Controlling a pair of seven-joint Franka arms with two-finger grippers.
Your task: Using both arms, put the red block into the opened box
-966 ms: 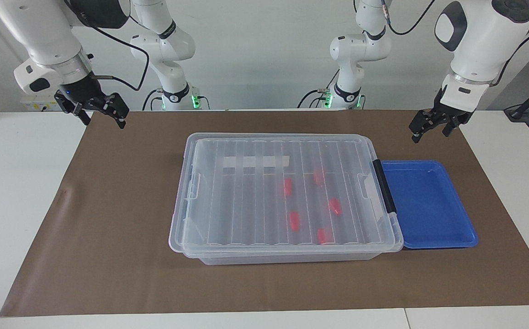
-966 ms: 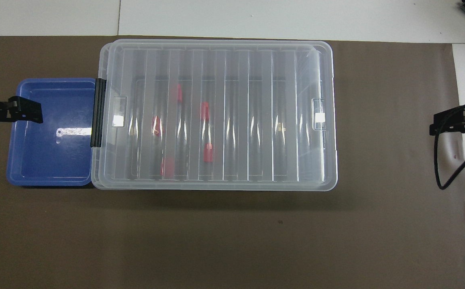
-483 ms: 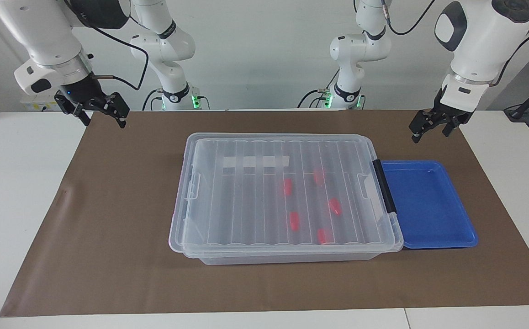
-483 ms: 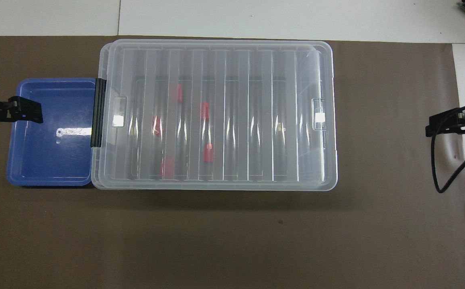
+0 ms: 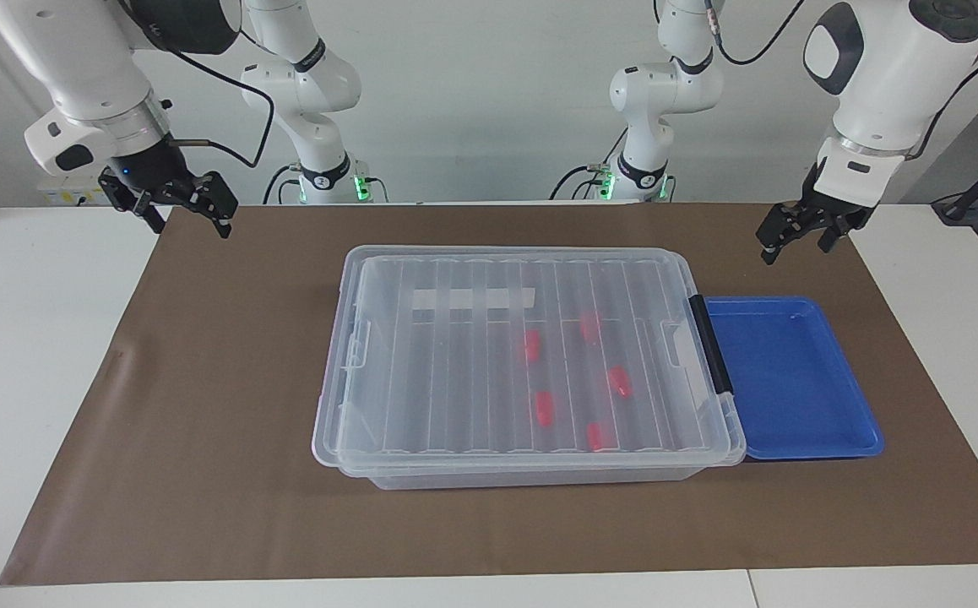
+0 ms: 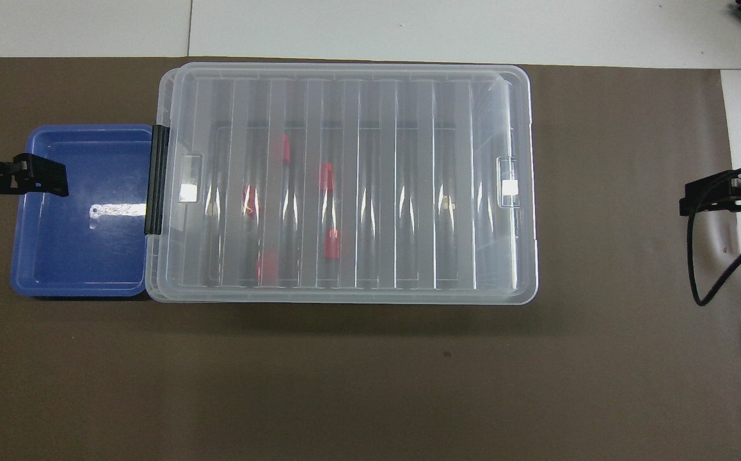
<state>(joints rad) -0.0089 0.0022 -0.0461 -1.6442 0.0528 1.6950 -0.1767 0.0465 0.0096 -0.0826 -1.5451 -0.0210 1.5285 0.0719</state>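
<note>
Box (image 5: 531, 355) lidded, between both tools; five red blocks (image 5: 545, 408) already inside under lid. Tray (image 5: 793, 380) bare, below left tool (image 5: 797, 230). Right tool (image 5: 176, 201) over mat (image 5: 202, 405). Both spread, holding nothing. Judged: task essentially finished.

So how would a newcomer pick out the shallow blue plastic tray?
Find the large clear plastic storage box on the brown mat. The shallow blue plastic tray sits against its black-handled end, toward the left arm's end. It alone is opaque, lidless and empty.

Five red blocks (image 5: 531, 344) inside one clear box (image 5: 506, 469) (lid on); one blue tray (image 5: 793, 380) beside it; two arms (image 5: 84, 76) above.
</note>
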